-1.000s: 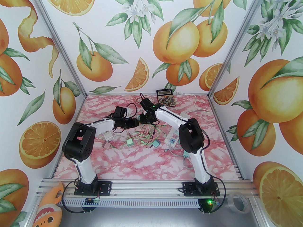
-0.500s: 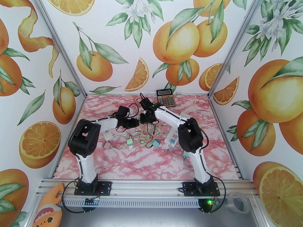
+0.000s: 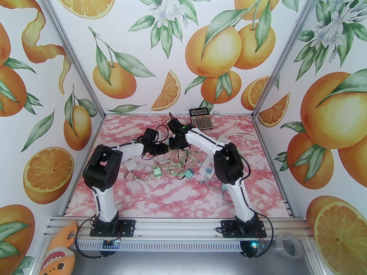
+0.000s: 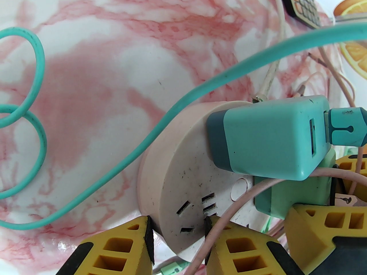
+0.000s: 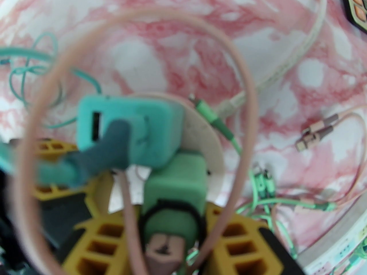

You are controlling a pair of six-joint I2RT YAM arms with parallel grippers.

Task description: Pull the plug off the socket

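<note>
Two plugs stand in the round socket (image 4: 172, 179), which fills the lower middle of my left wrist view: a teal plug (image 4: 266, 136) at the right and a green plug (image 4: 289, 196) just under it. My left gripper (image 4: 177, 228) is clenched on the socket's rim at the bottom edge of that view, with one pad behind the disc and one on its face. My right gripper (image 5: 172, 219), low in the centre of the right wrist view, is clamped around the green plug. Both plugs look fully seated.

The risk I see is the pink cable (image 5: 246, 102), which loops around my right gripper and across the socket face. A pull could snag it and drag the whole cluster along. My left hold is only at the rim, so a stiff plug might twist the socket out of it. My right pads could also slide off the smooth green body.
</note>
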